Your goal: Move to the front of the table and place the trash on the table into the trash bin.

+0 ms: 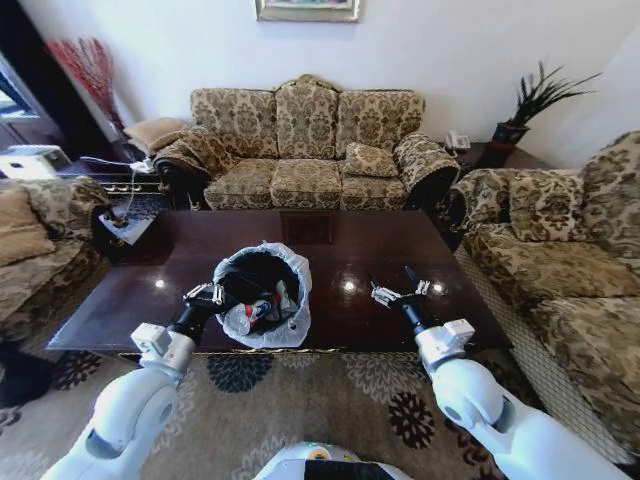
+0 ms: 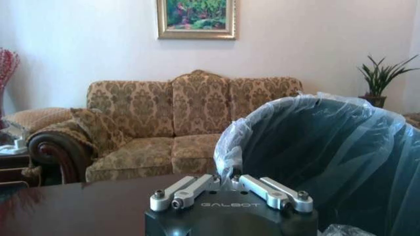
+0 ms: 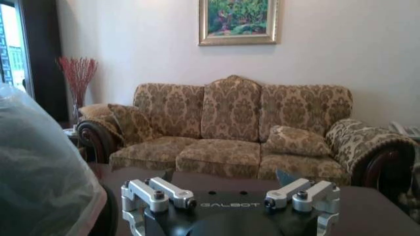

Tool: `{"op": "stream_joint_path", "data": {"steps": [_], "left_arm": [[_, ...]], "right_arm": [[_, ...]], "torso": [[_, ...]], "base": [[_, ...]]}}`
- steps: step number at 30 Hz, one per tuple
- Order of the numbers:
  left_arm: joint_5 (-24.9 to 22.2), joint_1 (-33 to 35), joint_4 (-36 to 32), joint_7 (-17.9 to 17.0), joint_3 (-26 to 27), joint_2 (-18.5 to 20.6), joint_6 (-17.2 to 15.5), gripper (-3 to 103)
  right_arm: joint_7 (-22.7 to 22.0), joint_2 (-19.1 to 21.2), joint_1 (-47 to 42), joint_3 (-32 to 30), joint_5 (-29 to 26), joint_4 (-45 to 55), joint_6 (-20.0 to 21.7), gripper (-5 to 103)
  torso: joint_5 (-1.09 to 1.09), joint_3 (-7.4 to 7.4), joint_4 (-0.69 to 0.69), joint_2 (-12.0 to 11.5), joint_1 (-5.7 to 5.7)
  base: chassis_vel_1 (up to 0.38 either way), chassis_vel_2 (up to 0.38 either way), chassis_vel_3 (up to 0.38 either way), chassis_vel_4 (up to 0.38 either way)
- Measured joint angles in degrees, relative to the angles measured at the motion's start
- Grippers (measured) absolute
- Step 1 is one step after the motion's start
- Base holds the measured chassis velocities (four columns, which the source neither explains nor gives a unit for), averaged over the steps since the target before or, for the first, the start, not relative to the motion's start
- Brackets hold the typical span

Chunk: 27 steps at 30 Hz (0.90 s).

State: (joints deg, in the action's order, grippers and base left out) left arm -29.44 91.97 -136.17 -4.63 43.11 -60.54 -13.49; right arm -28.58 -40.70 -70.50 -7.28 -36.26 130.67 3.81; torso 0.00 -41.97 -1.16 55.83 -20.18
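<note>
Room: patterned sofas are seen on three sides of the table, with a framed painting on the back wall.
Left gripper: held at the rim of the trash bin, on its left side; fingers are drawn together, with the bin's thin rim and bag clamped between them.
Trash bin: held up in the air by the left gripper, between the two arms; a translucent bag is folded over the rim.
Trash: a red-labelled bottle, wrapper and white paper are seen lying inside the bin.
Handling: the litter is judged light, crushable and slick; the bin is judged light and easily tipped, its bag loose, so a hold on the rigid rim is preferred.
Right gripper: held just above the bare tabletop, to the right of the bin and apart from it; fingers are spread, nothing held.
</note>
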Motion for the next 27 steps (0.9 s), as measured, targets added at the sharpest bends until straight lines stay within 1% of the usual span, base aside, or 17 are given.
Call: {"op": "stream_joint_path", "data": {"steps": [5,9,11,14,15,17,18,21,22,23,25,27], "left_arm": [[0.0,-0.2,0.0,0.0,-0.4,0.0,0.0,3],[0.1,-0.4,0.0,0.0,-0.5,0.2,-0.1,3],[0.1,-0.4,0.0,0.0,-0.5,0.3,-0.2,3],[0.0,-0.5,0.1,0.0,-0.5,0.4,-0.2,3],[0.0,-0.5,0.1,0.0,-0.5,0.4,-0.2,3],[0.0,-0.6,0.2,-0.1,-0.5,0.4,-0.3,3],[0.0,-0.6,0.2,-0.1,-0.5,0.4,-0.3,3],[0.0,-0.7,0.2,-0.1,-0.6,0.4,-0.4,3],[0.0,-0.7,0.2,-0.1,-0.6,0.4,-0.4,3],[0.0,-0.7,0.2,-0.1,-0.6,0.4,-0.4,3],[0.0,-0.7,0.2,-0.1,-0.6,0.4,-0.4,3],[0.0,-0.7,0.3,-0.1,-0.5,0.3,-0.4,3]], "right_arm": [[0.0,0.0,0.2,0.8,0.6,0.0,0.1,100],[-0.1,-0.1,0.7,1.6,0.8,-0.2,-0.1,100],[-0.1,0.0,0.9,2.0,0.9,-0.3,-0.2,100],[-0.1,0.1,1.5,2.6,1.0,-0.4,-0.5,100],[-0.1,0.1,1.8,3.1,1.0,-0.5,-0.6,100],[-0.1,0.1,2.6,4.0,1.1,-0.6,-0.9,100],[-0.1,0.1,2.6,4.0,1.1,-0.6,-0.9,100],[-0.2,0.0,3.5,5.2,1.1,-0.9,-0.9,100],[-0.3,0.0,3.8,5.5,1.1,-1.0,-0.9,100],[-0.3,0.0,3.8,5.5,1.1,-1.0,-0.9,100],[-0.3,0.0,4.2,6.0,1.2,-1.2,-1.0,100],[-0.3,-0.1,4.3,6.1,1.2,-1.2,-1.0,100]], "torso": [[0.0,0.0,0.0,0.0,-0.02],[0.0,-0.01,0.0,0.0,-0.02],[0.0,-0.02,0.0,0.0,-0.03],[0.01,-0.02,0.0,0.0,-0.01],[0.05,-0.01,-0.01,0.0,0.02],[-0.1,0.0,-0.01,0.1,0.03],[-0.1,0.0,-0.01,0.1,0.03],[0.01,-0.04,-0.04,0.1,-0.03],[0.05,-0.04,-0.02,0.1,-0.04],[0.05,-0.04,-0.02,0.1,-0.04],[-0.02,-0.02,0.01,0.1,0.0],[0.01,-0.02,0.0,0.1,0.01]], "base": [[0.038,-0.005,-0.053,0.001],[0.181,0.002,-0.151,0.004],[0.259,0.007,-0.307,-0.004],[0.356,0.026,-0.371,-0.012],[0.427,0.038,-0.392,-0.02],[0.416,0.016,-0.437,-0.027],[0.416,0.016,-0.431,-0.034],[0.487,0.049,-0.48,-0.032],[0.523,0.038,-0.518,-0.051],[0.523,0.038,-0.518,-0.051],[0.504,0.046,-0.507,-0.056],[0.552,0.061,-0.516,-0.061]]}}
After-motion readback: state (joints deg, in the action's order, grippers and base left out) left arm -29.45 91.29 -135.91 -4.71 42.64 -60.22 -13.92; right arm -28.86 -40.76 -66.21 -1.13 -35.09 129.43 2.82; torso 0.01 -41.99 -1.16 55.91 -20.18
